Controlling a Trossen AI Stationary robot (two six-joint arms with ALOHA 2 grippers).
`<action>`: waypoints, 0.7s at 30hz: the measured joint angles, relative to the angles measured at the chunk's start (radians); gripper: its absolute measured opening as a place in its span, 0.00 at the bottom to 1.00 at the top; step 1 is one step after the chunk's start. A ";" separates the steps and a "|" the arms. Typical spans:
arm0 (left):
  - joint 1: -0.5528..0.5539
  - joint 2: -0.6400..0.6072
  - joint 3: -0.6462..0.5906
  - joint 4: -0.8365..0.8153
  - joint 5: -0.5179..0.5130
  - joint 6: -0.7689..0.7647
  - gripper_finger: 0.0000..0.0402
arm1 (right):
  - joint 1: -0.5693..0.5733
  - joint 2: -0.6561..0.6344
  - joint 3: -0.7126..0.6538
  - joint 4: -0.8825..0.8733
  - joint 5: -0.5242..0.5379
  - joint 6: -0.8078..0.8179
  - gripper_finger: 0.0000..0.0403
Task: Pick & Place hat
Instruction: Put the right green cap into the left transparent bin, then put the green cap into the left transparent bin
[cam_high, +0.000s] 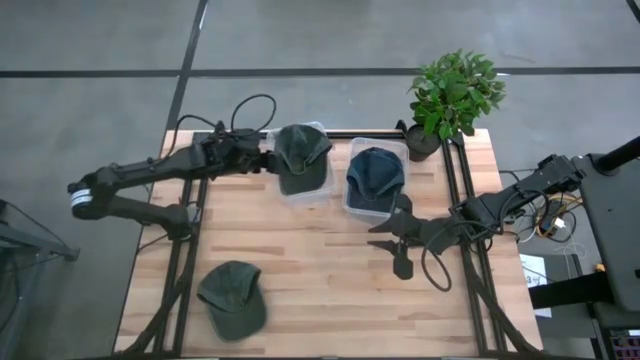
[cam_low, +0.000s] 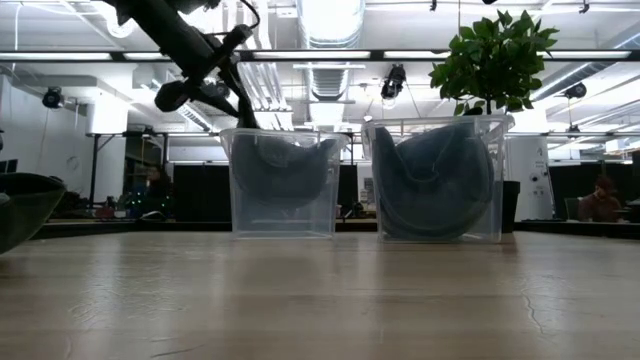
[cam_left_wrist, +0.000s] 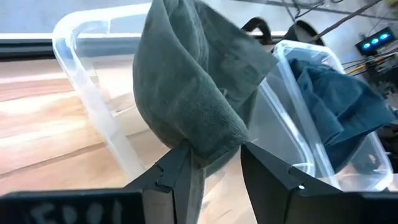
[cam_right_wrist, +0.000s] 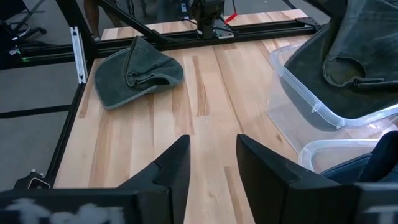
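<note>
Brim of the olive-green fabric cap (cam_left_wrist: 193, 81) sits pinched in my left tool (cam_left_wrist: 214, 171) over the clear plastic bin (cam_left_wrist: 87, 93), hiding its floor; my right tool (cam_right_wrist: 211, 165) gapes empty above the tabletop (cam_right_wrist: 205, 118).

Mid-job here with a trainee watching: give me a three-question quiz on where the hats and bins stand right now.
1. True or false: the left tool grips the dark green cloth cap over the left clear plastic bin.
2. How many green caps lie loose on the wooden table?
3. The dark blue cloth cap sits: A) on the table, B) in the right clear plastic bin, C) in the right tool.

Key:
1. True.
2. One, the olive green cloth cap near the front left corner.
3. B; the right tool hangs open and empty above bare wood.
</note>
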 joint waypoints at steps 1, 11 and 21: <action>0.000 -0.008 0.000 0.000 -0.001 0.001 0.33 | 0.000 0.000 0.000 0.000 0.000 0.000 0.30; 0.002 -0.044 0.052 -0.013 -0.073 0.094 0.33 | 0.000 0.000 0.000 0.000 0.000 0.003 0.32; 0.008 -0.002 0.056 -0.105 -0.020 0.132 0.33 | 0.000 0.000 0.000 0.000 0.000 0.003 0.31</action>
